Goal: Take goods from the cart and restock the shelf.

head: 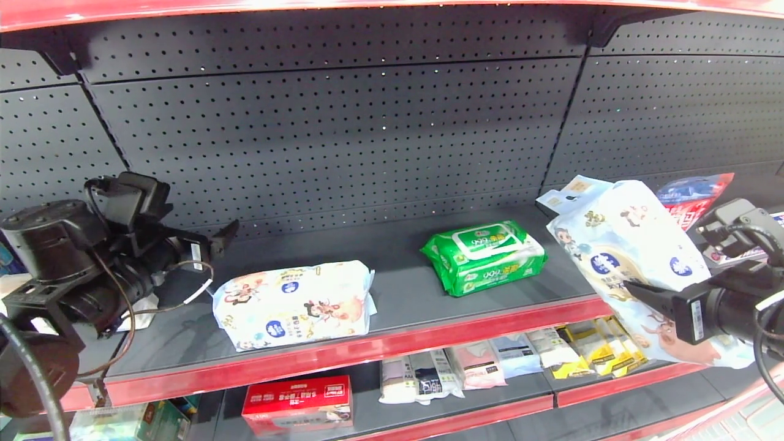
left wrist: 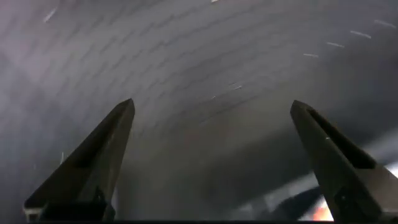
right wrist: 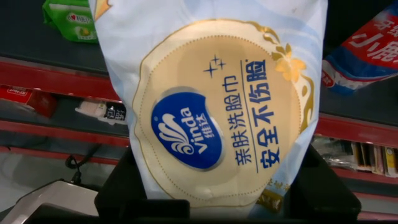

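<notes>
My right gripper (head: 650, 299) is shut on a large white and blue pack (head: 621, 245) printed with cartoon figures, held tilted in front of the shelf's right end, above its red front edge (head: 429, 334). In the right wrist view the same pack (right wrist: 217, 106) stands between the gripper's dark fingers (right wrist: 127, 190). My left gripper (head: 222, 237) is open over the left part of the dark shelf board (head: 398, 288), facing the perforated back panel (left wrist: 205, 56). Nothing is between its fingers (left wrist: 93, 168).
On the shelf lie a white cartoon-print pack (head: 294, 304) left of centre and a green wipes pack (head: 484, 256) right of centre. A red and blue pack (head: 695, 195) leans at the far right. The lower shelf holds a red box (head: 297, 404) and several small packs (head: 490, 366).
</notes>
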{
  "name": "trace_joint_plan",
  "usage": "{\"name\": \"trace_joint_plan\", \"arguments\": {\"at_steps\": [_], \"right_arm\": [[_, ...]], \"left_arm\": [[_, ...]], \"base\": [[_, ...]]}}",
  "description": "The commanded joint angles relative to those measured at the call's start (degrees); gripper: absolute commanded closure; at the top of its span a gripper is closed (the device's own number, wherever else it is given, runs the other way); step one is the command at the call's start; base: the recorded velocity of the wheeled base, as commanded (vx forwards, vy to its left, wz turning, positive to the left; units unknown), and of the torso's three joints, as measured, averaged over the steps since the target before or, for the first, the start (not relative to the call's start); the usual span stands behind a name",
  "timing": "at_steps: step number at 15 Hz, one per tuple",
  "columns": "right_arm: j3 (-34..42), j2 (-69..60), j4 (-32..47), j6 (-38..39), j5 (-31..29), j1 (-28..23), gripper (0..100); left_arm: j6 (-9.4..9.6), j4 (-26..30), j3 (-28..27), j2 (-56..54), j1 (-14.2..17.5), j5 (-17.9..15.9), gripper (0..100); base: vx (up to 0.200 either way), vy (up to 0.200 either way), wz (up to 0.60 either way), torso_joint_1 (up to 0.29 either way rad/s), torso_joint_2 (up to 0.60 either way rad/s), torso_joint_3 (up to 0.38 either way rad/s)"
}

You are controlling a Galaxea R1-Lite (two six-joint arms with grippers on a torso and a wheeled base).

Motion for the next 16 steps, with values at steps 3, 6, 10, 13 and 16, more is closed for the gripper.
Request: {"name": "trace_joint_plan", "arguments": {"at_steps": [3, 6, 10, 13, 16], "right_arm": [[-0.1, -1.3, 0.1, 0.1, 0.3, 0.0, 100], [0.8, -2.9, 0.1, 1.0, 0.4, 0.4, 100], [2.1, -6.5, 0.1, 0.4, 0.4, 1.7, 100], [3.1, -7.3, 0.1, 0.3, 0.2, 1.9, 100], [3.8, -7.9, 0.1, -0.1, 0.1, 1.9, 100]], "left_arm": [[-6.6, 5.2, 5.3, -8.7, -5.3, 2.6, 0], [-8.18, 10.1, 8.9, -18.6, -8.7, 1.8, 0], [-3.44, 18.7, 14.7, -34.8, -8.8, 1.4, 0], [-3.79, 36.6, 14.3, -50.6, -8.8, 0.4, 0], [-5.02, 49.6, 14.1, -62.7, -8.6, -1.0, 0]], "base": [[0.0, 0.0, 0.0, 0.0, 0.0, 0.0], [0.0, 0.0, 0.0, 0.0, 0.0, 0.0], [0.0, 0.0, 0.0, 0.0, 0.0, 0.0], [0.0, 0.0, 0.0, 0.0, 0.0, 0.0], [0.0, 0.0, 0.0, 0.0, 0.0, 0.0]]}}
